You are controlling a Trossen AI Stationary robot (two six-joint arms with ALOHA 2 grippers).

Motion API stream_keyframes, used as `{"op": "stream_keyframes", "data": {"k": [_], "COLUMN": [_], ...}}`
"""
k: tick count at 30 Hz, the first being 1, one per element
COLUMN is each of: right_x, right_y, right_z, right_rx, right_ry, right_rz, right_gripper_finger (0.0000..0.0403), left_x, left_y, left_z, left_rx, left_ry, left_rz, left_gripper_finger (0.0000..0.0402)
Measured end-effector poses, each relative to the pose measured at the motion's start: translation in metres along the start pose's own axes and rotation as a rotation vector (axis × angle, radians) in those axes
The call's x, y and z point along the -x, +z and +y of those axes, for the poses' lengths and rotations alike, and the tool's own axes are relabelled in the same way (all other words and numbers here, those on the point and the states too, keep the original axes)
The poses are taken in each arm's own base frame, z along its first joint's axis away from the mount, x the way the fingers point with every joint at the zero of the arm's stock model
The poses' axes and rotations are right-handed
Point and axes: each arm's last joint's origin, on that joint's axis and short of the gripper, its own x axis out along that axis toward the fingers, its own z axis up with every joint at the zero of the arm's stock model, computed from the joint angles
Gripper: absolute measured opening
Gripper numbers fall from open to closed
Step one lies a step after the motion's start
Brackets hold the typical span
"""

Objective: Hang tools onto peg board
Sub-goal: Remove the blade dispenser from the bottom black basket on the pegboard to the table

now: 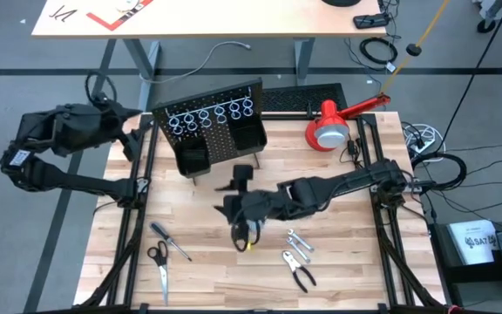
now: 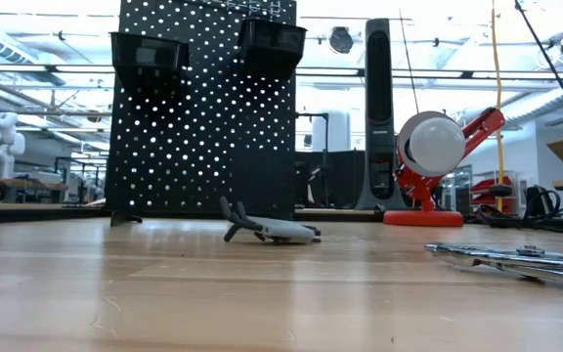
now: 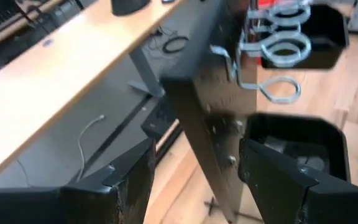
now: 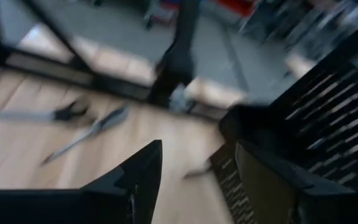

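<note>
- While the peg board (image 1: 216, 131) stands upright at the worktop's (image 1: 347, 262) far side, scissors (image 1: 159, 266), screwdriver (image 1: 171, 242), wrench (image 1: 298, 240) and pliers (image 1: 299, 270) lie flat near the front.
- Right hand (image 1: 238, 187), fingers apart, sits mid-worktop before the board, holding nothing.
- Left hand (image 3: 191, 174), fingers apart, is at the board's left edge.

Left gripper (image 1: 134, 138) at table's edge, right gripper (image 1: 239, 177) mid-table, both jaws apart.

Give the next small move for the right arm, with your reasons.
Probably move the right gripper toward the peg board's front, by the bins, and take hold of the board. Its fingers stand open with nothing between them, beside the peg board. The scissors, screwdriver, pliers and wrench lie on the table, unhung. The left gripper waits open at the board's edge.
</note>
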Motion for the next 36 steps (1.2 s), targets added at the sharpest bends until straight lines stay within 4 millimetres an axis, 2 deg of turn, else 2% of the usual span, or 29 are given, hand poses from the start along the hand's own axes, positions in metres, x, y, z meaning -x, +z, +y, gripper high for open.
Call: {"op": "stream_keyframes", "data": {"k": [5,10,15,24,29,36], "right_x": [-0.001,-0.012,-0.021,-0.023,-0.023,-0.023], "right_y": [0.017,0.012,0.008,0.008,0.01,0.011], "right_z": [-0.024,-0.049,-0.068,-0.071,-0.073,-0.073], "right_rx": [0.012,-0.059,-0.182,-0.156,-0.15,-0.135], "right_ry": [-0.107,-0.146,-0.039,-0.032,-0.042,-0.046], "right_rz": [-0.116,-0.105,-0.142,-0.154,-0.171,-0.188], "right_gripper_finger": [0.0193,0.0181,0.0176,0.0176,0.0176,0.0176], "left_x": [-0.013,-0.025,-0.028,-0.031,-0.044,-0.056], "left_y": [-0.008,-0.017,-0.036,-0.075,-0.082,-0.083], "left_z": [-0.008,-0.014,-0.015,-0.015,-0.022,-0.024], "left_rx": [0.003,0.026,0.045,0.11,0.089,0.114], "left_ry": [-0.022,-0.036,-0.038,-0.093,-0.084,0.063], "left_rz": [0.002,-0.046,-0.078,-0.256,-0.305,-0.299], "left_gripper_finger": [0.0242,0.0242,0.0242,0.0242,0.0242,0.0242]}}
